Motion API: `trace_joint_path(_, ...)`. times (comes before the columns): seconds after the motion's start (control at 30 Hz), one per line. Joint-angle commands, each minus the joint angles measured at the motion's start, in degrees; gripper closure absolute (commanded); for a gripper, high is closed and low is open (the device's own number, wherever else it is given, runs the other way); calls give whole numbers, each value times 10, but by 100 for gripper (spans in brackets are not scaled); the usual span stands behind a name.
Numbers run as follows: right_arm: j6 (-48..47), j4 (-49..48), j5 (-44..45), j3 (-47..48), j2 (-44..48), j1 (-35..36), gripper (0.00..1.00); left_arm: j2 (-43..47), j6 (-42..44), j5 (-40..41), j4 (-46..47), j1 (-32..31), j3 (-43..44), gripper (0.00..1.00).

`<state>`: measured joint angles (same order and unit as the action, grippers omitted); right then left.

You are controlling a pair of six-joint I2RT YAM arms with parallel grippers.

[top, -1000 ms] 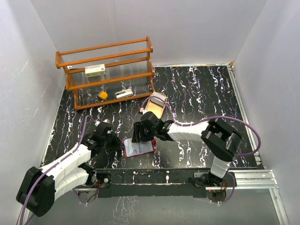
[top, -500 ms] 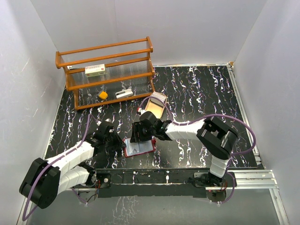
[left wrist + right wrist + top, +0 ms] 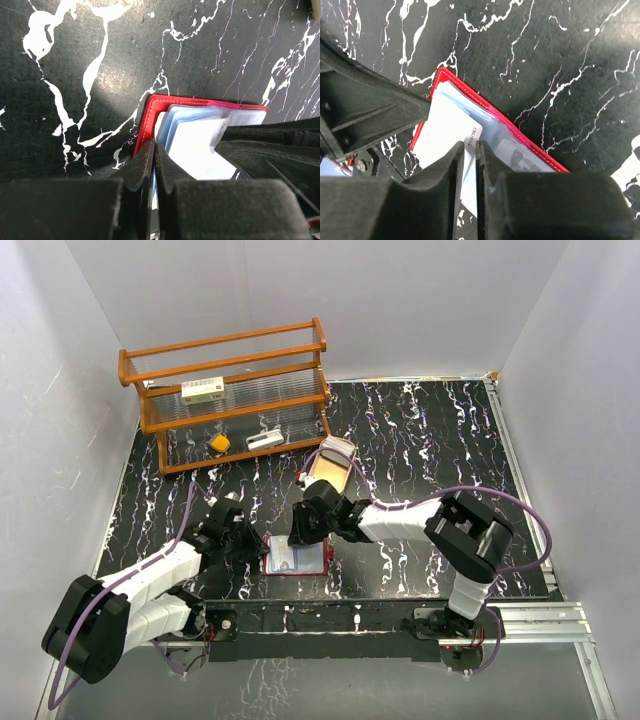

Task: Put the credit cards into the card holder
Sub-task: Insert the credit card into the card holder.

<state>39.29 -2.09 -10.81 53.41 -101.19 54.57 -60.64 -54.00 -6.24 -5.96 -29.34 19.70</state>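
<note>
A: R gripper, status?

B: Jaws nearly together, nipping the edge of one credit card. It's white, w/ small print at a corner.

A: Card vs. holder?

B: Card lies flat over the card holder, which is spread open on the black marbled table. From the fingers the card runs out toward the L arm's end of the holder, and its far edge overlaps the pale-blue pockets. In a slot or just on top? Can't tell.

A: Holder's long axis?

B: Left-right across the table in the top view, btwn the two grippers. R gripper is over its far edge, approx. mid-length.

A: L gripper?

B: Fully shut, tips at the holder's red left edge. There's a thin pale sliver btwn the fingers; can't tell if it's anything held. My read is it's bracing the holder, not gripping it.

A: So the next move?

B: Prob. R arm's job, since it has the card. Push looks to go along the holder's length toward the L gripper, w/ the card kept flat. Risk is the holder skidding if that brace slips.
</note>
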Motion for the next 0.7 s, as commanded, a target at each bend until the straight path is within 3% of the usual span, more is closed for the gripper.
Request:
trace_joint_path(0.0,9,-60,-18,-14,44,-2,93,-16,16,4,4,2,6,100)
trace_joint_path(0.07,10,-59,-14,-22,47,-5,100,-21,19,7,0,2,10,100)
trace_joint_path(0.33,12,-70,-29,-52,70,-13,100,-21,15,12,-2,2,2,100)
trace_joint_path(0.67,17,-7,11,-61,85,-13,100,-5,11,16,-14,2,-3,100)
